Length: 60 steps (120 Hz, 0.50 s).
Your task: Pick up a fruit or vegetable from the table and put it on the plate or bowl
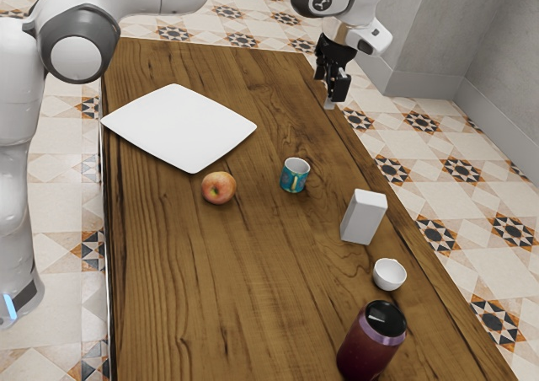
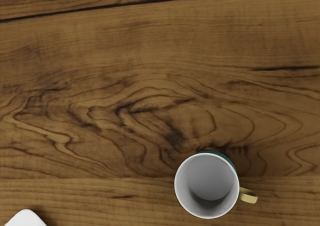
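A red-yellow apple [image 1: 219,187] lies on the wooden table [image 1: 253,297], just in front of a flat white square plate [image 1: 178,126]. My gripper [image 1: 333,94] hangs high over the table's far edge, toward the exterior view's right. It is well away from the apple and open, with nothing between its fingers. A teal mug [image 1: 295,175] with a white inside stands to the right of the apple. In the wrist view the mug [image 2: 206,185] is seen from above, below my hand, with its yellow handle sticking out sideways.
A white box [image 1: 364,217] stands upright near the right edge, a small white bowl [image 1: 389,274] in front of it, and a dark red jar with a black lid [image 1: 373,340] nearest the front. A white corner [image 2: 22,219] shows beside the mug in the wrist view.
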Available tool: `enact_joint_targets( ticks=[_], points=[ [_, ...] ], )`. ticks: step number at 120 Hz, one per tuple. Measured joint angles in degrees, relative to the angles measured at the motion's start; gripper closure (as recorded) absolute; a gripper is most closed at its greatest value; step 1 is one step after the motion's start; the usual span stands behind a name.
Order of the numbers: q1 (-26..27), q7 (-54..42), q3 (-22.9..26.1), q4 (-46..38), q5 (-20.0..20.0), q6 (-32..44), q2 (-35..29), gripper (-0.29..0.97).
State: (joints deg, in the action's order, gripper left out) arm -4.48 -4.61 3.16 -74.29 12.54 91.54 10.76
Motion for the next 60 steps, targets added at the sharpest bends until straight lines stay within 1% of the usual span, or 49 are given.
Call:
enact_joint_targets(
  ticks=[22,32,38,46,60],
  points=[
    [0.5,-0.4,0.3,0.2,0.0,0.0,0.0,0.0],
    [1.9,0.0,0.5,0.1,0.0,0.0,0.8,0.0],
    [2.7,0.5,0.5,-0.7,-1.0,0.0,2.2,0.0],
    [3.1,1.1,0.5,-1.5,-3.6,-0.1,3.8,0.0],
    [3.1,3.2,0.5,-2.3,-7.0,-0.2,4.4,0.0]
  ],
)
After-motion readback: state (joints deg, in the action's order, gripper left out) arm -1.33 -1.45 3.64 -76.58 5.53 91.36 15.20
